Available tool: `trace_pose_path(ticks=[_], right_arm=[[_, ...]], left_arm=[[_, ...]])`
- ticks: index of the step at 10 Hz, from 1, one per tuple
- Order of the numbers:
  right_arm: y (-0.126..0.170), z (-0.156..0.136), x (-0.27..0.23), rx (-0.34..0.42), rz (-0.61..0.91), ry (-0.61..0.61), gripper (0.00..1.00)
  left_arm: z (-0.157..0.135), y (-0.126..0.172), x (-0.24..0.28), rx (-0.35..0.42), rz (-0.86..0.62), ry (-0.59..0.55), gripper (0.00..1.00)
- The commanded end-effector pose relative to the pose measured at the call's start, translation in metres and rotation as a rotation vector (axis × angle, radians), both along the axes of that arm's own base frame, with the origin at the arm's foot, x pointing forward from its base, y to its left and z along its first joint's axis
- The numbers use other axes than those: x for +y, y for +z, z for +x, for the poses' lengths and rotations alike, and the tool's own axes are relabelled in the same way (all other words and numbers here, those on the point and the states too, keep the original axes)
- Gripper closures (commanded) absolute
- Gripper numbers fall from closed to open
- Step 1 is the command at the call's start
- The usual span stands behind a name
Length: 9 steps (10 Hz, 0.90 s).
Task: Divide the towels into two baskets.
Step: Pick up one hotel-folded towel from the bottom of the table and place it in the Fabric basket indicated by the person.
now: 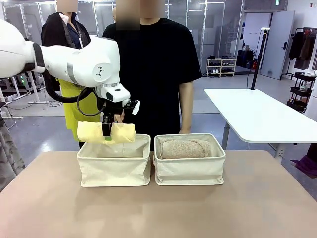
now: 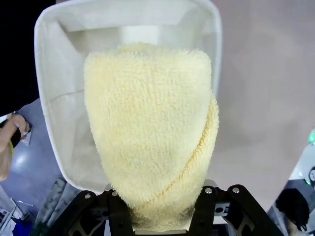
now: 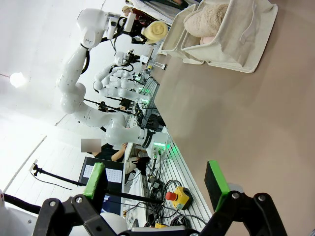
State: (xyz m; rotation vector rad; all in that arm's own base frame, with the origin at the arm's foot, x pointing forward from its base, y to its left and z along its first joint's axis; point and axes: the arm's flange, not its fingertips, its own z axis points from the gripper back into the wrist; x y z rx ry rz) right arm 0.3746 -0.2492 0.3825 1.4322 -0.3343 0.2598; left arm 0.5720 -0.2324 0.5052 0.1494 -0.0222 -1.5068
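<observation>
My left gripper is shut on the middle of a rolled pale yellow towel, which hangs level just above the far rim of the left basket. Seen from the left wrist, the yellow towel hangs over the open cream basket. The right basket holds a shaggy tan-beige towel. My right gripper is open and empty over bare table, far from the baskets.
A person in a black shirt stands right behind the baskets, and a hand shows at the left wrist view's edge. A white table stands at the back right. The tan tabletop stretches in front of the baskets.
</observation>
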Motion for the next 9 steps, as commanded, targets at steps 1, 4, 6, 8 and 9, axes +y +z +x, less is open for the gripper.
trace_pose_path(ticks=[1,4,6,8,9], right_arm=[[0.003,-0.002,0.002,-0.007,0.001,-0.004,0.00],[0.003,-0.002,0.002,-0.007,0.001,-0.004,0.00],[0.003,-0.002,0.002,-0.007,0.001,-0.004,0.00],[0.003,-0.002,0.002,-0.007,0.001,-0.004,0.00],[0.003,-0.002,0.002,-0.007,0.001,-0.004,0.00]], left_arm=[[0.023,-0.006,-0.005,-0.035,0.012,-0.028,0.58],[0.050,-0.035,-0.014,0.021,-0.006,-0.067,0.58],[0.061,-0.049,-0.012,0.056,-0.043,-0.075,0.58],[0.062,-0.060,-0.015,0.079,-0.034,-0.082,0.45],[0.060,-0.058,-0.016,0.077,-0.026,-0.089,0.16]])
